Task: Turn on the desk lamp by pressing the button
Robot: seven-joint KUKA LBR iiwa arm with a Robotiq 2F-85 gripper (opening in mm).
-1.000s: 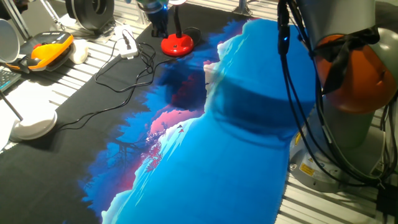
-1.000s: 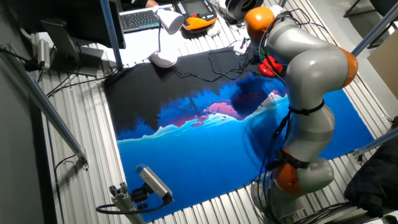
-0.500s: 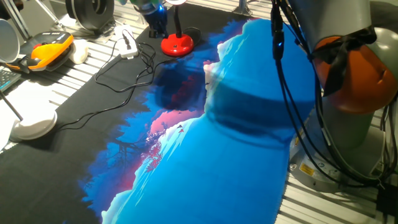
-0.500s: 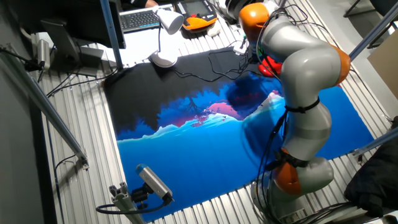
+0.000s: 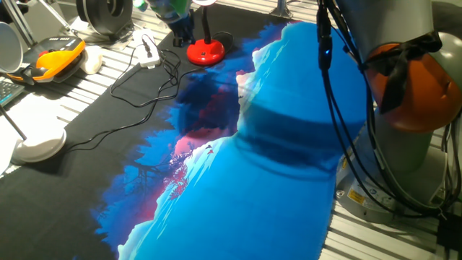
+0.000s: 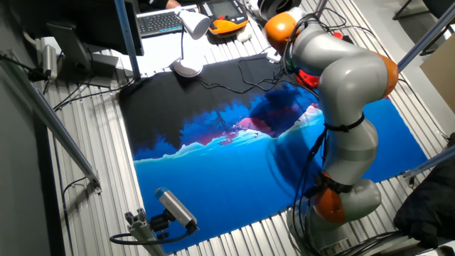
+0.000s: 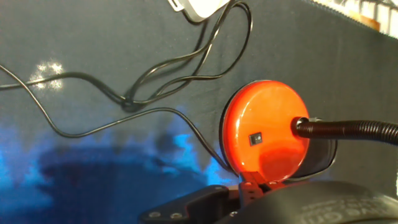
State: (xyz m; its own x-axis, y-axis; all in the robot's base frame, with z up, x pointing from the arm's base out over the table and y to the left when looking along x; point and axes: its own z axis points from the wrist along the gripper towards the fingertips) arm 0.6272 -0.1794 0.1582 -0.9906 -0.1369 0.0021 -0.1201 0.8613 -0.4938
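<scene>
The desk lamp has a glossy red round base (image 5: 206,51) on the far part of the mat, with a thin dark stem (image 5: 204,25) rising to a white head (image 5: 206,2) at the frame's top edge. My gripper (image 5: 181,30) hangs just left of the stem, above the mat. In the hand view the red base (image 7: 264,134) fills the lower right, with a small dark square button (image 7: 255,139) on its top and the ribbed stem (image 7: 348,130) leaving to the right. In the other fixed view the arm hides most of the base (image 6: 310,77). No view shows the fingertips' gap.
Black cables (image 5: 144,79) loop on the mat left of the lamp, next to a white adapter (image 5: 148,50). A white disc-based lamp (image 5: 40,144) stands at the left edge. An orange device (image 5: 61,56) lies at the far left. The arm's body (image 6: 348,78) hangs over the blue mat (image 5: 274,180).
The arm's upper joints have shifted a little to the left near the lamp. The lamp has not moved.
</scene>
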